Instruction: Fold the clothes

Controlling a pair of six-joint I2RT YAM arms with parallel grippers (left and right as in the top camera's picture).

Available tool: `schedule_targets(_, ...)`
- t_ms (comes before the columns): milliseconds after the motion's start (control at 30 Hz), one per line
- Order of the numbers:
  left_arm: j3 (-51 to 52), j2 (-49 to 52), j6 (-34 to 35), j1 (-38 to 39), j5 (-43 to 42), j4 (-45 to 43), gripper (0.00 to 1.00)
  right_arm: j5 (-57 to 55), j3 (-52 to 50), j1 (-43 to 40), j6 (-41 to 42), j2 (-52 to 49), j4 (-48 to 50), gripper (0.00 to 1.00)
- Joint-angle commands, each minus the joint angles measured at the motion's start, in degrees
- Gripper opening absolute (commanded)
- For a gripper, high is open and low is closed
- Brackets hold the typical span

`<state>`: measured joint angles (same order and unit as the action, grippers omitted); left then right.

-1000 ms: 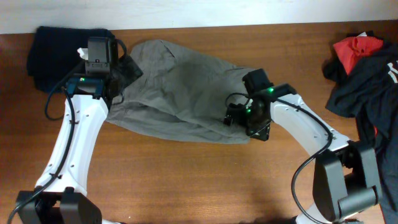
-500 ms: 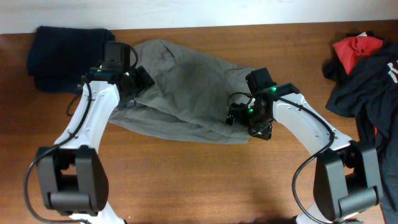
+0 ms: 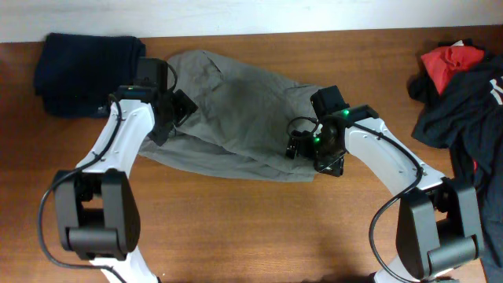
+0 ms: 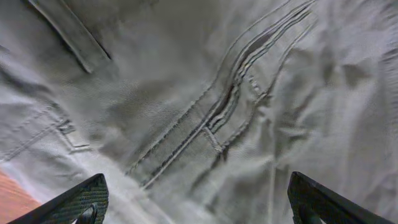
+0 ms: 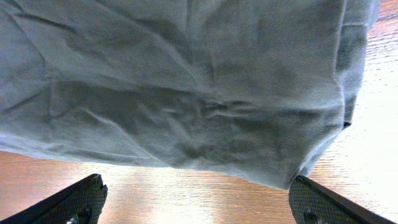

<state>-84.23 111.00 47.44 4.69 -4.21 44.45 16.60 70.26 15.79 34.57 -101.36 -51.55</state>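
Note:
The clothes, a grey-olive trouser-like garment [image 3: 236, 110], lie crumpled across the middle of the wooden table. My left gripper [image 3: 169, 118] hovers open over its left part. In the left wrist view its fingertips [image 4: 74, 202] stand wide apart above a pocket seam [image 4: 230, 93], with nothing between them. My right gripper [image 3: 314, 157] is open at the garment's lower right edge. In the right wrist view the garment's hem [image 5: 186, 87] hangs just ahead of the open right gripper [image 5: 202, 205], and bare wood [image 5: 205, 193] lies between the fingers.
A folded dark navy garment [image 3: 82, 63] sits at the back left, close to the left arm. A heap of red and black garments [image 3: 460, 79] lies at the right edge. The table's far edge meets a white wall.
My left arm has swung right, from over the navy garment to above the grey-olive garment's left part. The right arm has barely shifted. Both grippers stay open.

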Motion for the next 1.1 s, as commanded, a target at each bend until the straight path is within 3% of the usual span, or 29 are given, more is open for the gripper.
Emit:
schedule_targets(0, -0.6, 2.5, 1.0, -0.4, -2.1, -0.3, 0.92, -0.1, -0.4, -0.1, -0.1, -0.4, 0.0, 0.99)
schedule_targets(100, -0.6, 2.7, 0.9, -0.5, -2.0, -1.7, 0.92, -0.1, -0.4, -0.1, -0.3, -0.4, 0.0, 0.98)
schedule_targets(233, -0.6, 2.7, 0.9, -0.5, -2.1, -4.2, 0.73, -0.1, -0.4, -0.1, -0.3, -0.4, 0.0, 0.98)
schedule_targets(333, -0.6, 2.7, 0.9, -0.5, -2.0, -4.1, 0.68, -0.1, -0.4, -0.1, -0.3, -0.4, 0.0, 0.98)
schedule_targets(433, -0.6, 2.7, 0.9, -0.5, -2.0, -4.1, 0.55, -0.1, -0.4, -0.1, -0.3, -0.4, -0.1, 0.98)
schedule_targets(567, -0.6, 2.7, 0.9, -0.5, -2.1, -3.6, 0.01, -0.1, -0.4, -0.1, -0.3, -0.4, -0.1, 0.98)
schedule_targets(1067, -2.5, -8.3, -4.7, -0.3, -2.1, 5.4, 0.01, -0.3, -0.4, -0.1, -0.3, -0.4, 0.0, 0.99)
